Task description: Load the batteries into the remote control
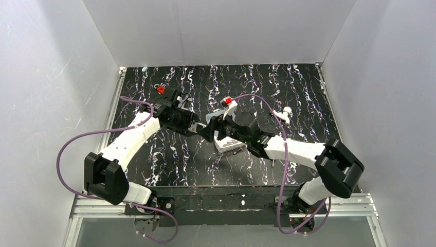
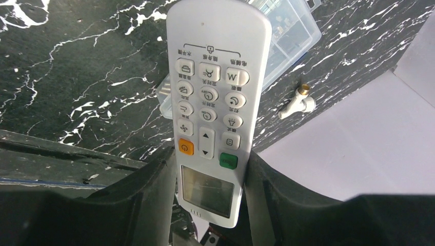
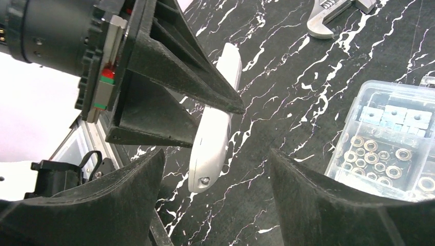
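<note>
Remote (image 2: pixel 213 113) held up above the desk (image 2: pixel 77 77), between the two arms.
Left fingers (image 2: pixel 149 195) pinch its screen end, so its back is free to reach; right fingers (image 3: pixel 318 200) are wide apart, holding nothing, facing that back, likely to open it.

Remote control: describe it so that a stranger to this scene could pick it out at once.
Over the middle of the black marbled table, find the left gripper. It clamps the remote control by its display end, a slim white handset. Unlike the clear box of small parts nearby, it carries rows of buttons, one orange and one green.
</note>
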